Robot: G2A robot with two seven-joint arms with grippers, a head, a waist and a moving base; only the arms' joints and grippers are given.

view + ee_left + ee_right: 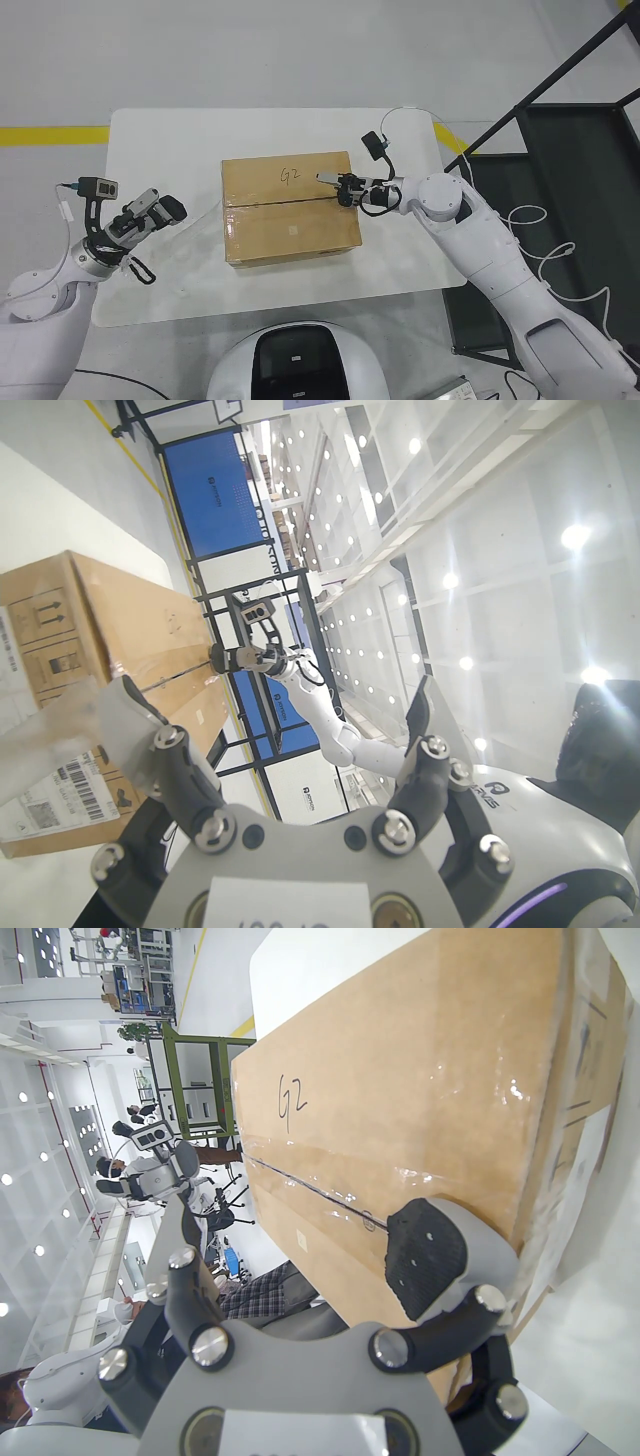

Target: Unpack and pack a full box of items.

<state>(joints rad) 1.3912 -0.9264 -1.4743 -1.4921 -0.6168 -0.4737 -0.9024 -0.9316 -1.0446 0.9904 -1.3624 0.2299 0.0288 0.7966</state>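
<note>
A closed brown cardboard box (290, 205) lies in the middle of the white table (170, 140), its two top flaps meeting in a seam under clear tape, with a handwritten mark on the far flap. My right gripper (335, 183) hangs open over the box's right end. In the right wrist view one black pad (425, 1253) is right at the seam on the box (400, 1078), and the other finger is off the lid. My left gripper (160, 212) stands open to the left of the box, apart from it. The left wrist view looks along the box (125, 635) towards the right gripper (240, 657).
A black metal rack (570, 130) stands close beside the table's right edge. A yellow line (50, 135) runs across the floor at the left. Bare table top lies all round the box.
</note>
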